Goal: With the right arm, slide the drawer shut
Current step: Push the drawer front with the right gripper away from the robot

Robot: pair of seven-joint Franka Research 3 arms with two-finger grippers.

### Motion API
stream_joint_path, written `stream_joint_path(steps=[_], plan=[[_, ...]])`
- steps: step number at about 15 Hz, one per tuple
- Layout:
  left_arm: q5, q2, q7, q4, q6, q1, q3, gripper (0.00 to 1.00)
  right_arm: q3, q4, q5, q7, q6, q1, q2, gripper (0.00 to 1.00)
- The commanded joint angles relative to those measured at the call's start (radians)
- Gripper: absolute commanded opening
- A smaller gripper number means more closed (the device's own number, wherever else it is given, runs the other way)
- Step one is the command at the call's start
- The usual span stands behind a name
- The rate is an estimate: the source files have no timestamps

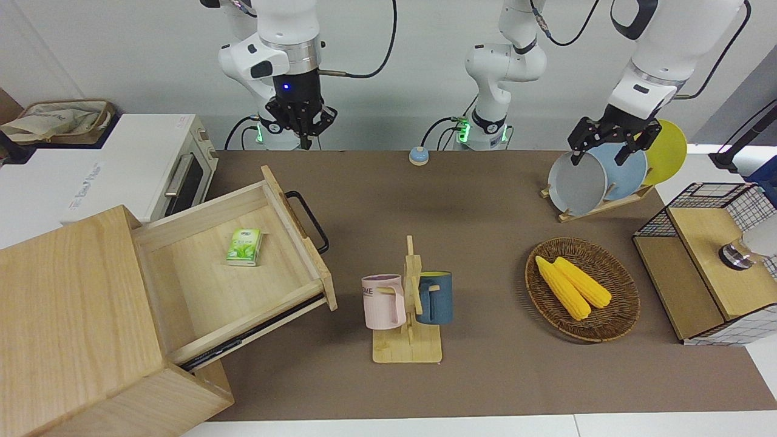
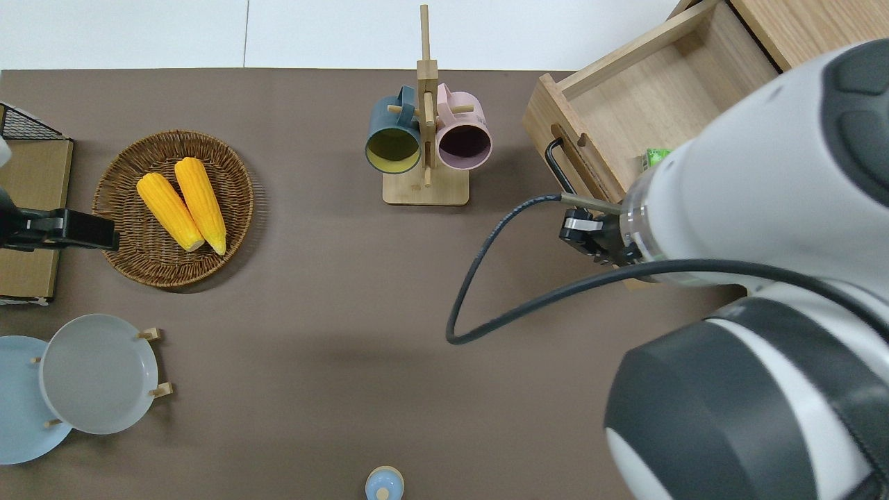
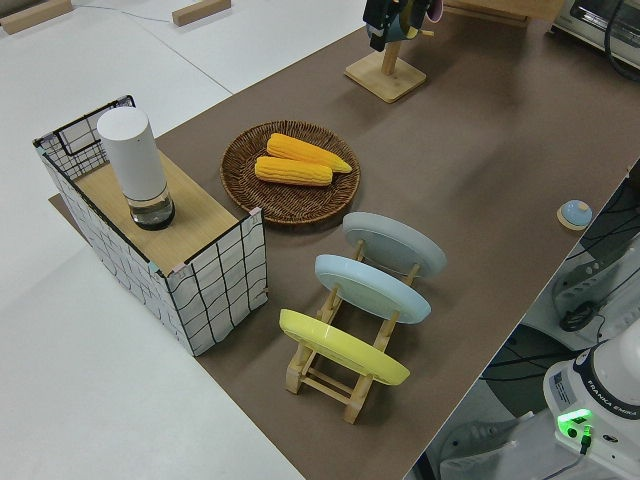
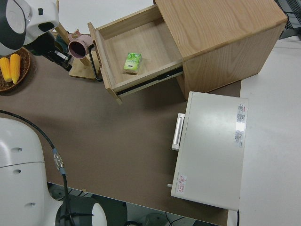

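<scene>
The drawer (image 1: pixel 243 267) stands pulled far out of the pale-wood cabinet (image 1: pixel 67 315), with its black bar handle (image 1: pixel 309 221) facing the table's middle. It also shows in the overhead view (image 2: pixel 646 97) and the right side view (image 4: pixel 141 52). A green packet (image 1: pixel 244 247) lies in it. My right gripper (image 1: pixel 301 124) hangs in the air, touching nothing. In the overhead view the right gripper (image 2: pixel 590 239) is over the brown mat, just off the end of the handle (image 2: pixel 555 160) nearest the robots. My left arm is parked, its gripper (image 1: pixel 607 145) open and empty.
A white toaster oven (image 1: pixel 121 164) stands beside the cabinet, nearer to the robots. A mug rack (image 1: pixel 408 303) with two mugs stands mid-table. A basket of corn (image 1: pixel 583 288), a plate rack (image 1: pixel 601 176) and a wire-mesh box (image 1: pixel 710 261) are toward the left arm's end.
</scene>
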Motion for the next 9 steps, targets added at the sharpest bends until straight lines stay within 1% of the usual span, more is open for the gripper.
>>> stream_joint_path(steps=[1,3,4,5,7,9], plan=[[0.012,0.013,0.007,0.020,0.000,-0.017,0.017,1.00,-0.002,-0.011,-0.025,0.169,0.062,0.053,0.048,0.000],[0.012,0.013,0.007,0.020,0.000,-0.017,0.017,1.00,-0.002,-0.012,-0.067,0.263,0.080,0.091,0.082,0.000],[0.012,0.013,0.007,0.020,0.000,-0.017,0.017,1.00,-0.002,-0.012,-0.074,0.350,0.106,0.116,0.105,0.000],[0.012,0.013,0.007,0.020,0.000,-0.017,0.017,1.00,-0.005,-0.012,-0.078,0.414,0.108,0.125,0.123,0.000],[0.012,0.013,0.007,0.020,0.000,-0.017,0.017,1.00,-0.007,-0.012,-0.100,0.508,0.114,0.133,0.157,0.000],[0.012,0.013,0.007,0.020,0.000,-0.017,0.017,1.00,-0.013,-0.012,-0.101,0.568,0.123,0.130,0.182,0.000]])
